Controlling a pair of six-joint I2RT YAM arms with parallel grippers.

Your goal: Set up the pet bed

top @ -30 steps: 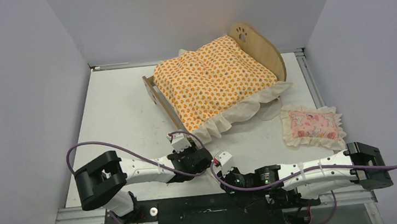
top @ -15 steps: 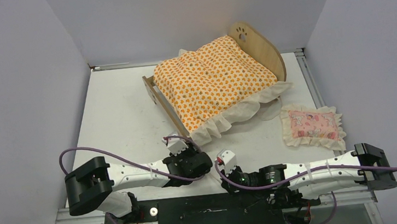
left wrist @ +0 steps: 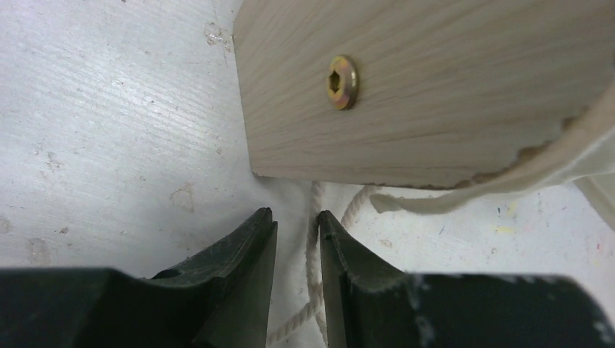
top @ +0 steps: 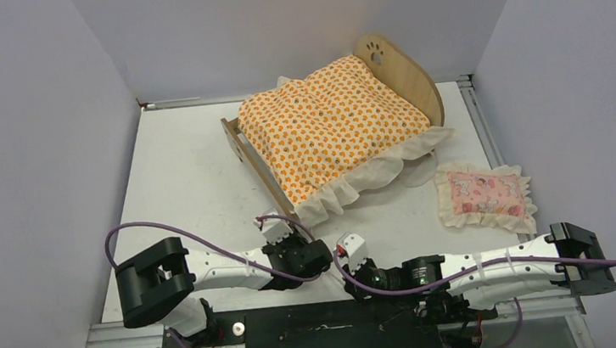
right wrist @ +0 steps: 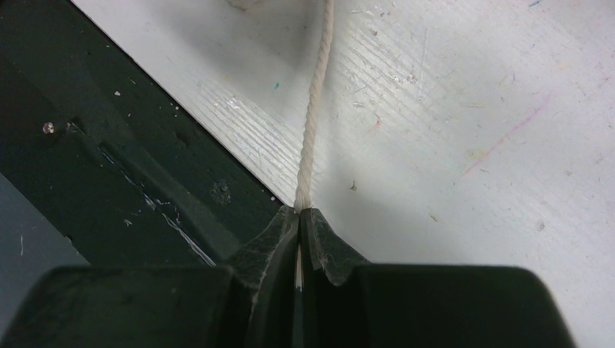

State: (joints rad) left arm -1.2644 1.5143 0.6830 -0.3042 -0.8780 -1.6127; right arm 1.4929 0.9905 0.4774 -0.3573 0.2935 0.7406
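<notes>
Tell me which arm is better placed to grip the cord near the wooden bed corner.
Left, probably. The left claw hangs at the bed corner, slightly open with the cord between its fingers. The right claw is busy, shut on the cord farther along.

1 pet bed (top: 411, 79), 1 mattress (top: 325, 125), 1 pillow (top: 483, 192), 1 cord (right wrist: 313, 123), 2 grippers (left wrist: 297, 217) (right wrist: 299, 212)

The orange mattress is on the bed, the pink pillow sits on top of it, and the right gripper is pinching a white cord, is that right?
No. The pillow is not on the mattress; the top view shows it lying on the table beside the bed. The rest holds.
</notes>
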